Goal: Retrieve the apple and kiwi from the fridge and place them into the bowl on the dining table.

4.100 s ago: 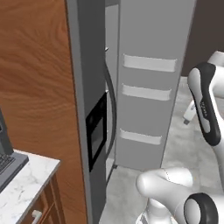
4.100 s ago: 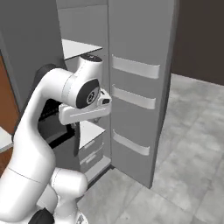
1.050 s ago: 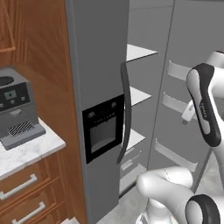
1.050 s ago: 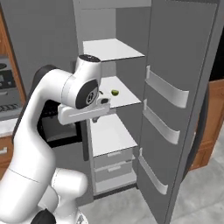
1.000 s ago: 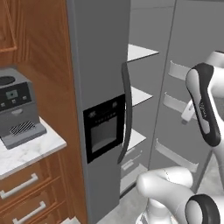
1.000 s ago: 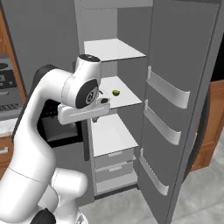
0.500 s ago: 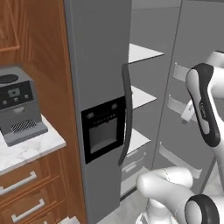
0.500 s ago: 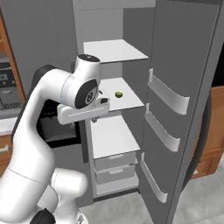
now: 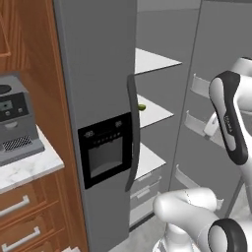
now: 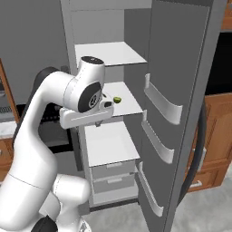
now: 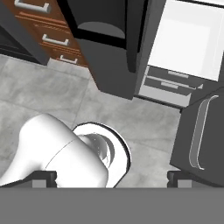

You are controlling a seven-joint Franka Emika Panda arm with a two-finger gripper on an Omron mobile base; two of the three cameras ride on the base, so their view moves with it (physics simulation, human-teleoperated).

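Reading the scene left to right. Leftmost in the left base view: coffee machine [image 9: 15, 120] on a marble counter [image 9: 27, 167], well away from the work. Next, the fridge [image 9: 98, 74]: its left door shut, with the black dispenser panel [image 9: 105, 150] and a long dark handle [image 9: 133, 130]; its right door [image 10: 181, 90] swung fully open.

Behind the handle's edge, the kiwi [image 9: 142, 107] sits on the middle shelf [image 10: 122, 102] near the front; in the right base view it is a small green oval [image 10: 117, 99], long axis lying roughly along the shelf front. The apple I cannot make out.

My gripper [image 11: 111, 179] points down at the floor [image 11: 52, 100], jaws spread as wide as they go, holding nothing. My wrist hangs level with the middle shelf, just outside the fridge.

Key relation: the kiwi lies forward of and beside my fingers [image 11: 43, 177], not below them. Judgement: I must tip the hand toward horizontal, then reach in over the shelf.
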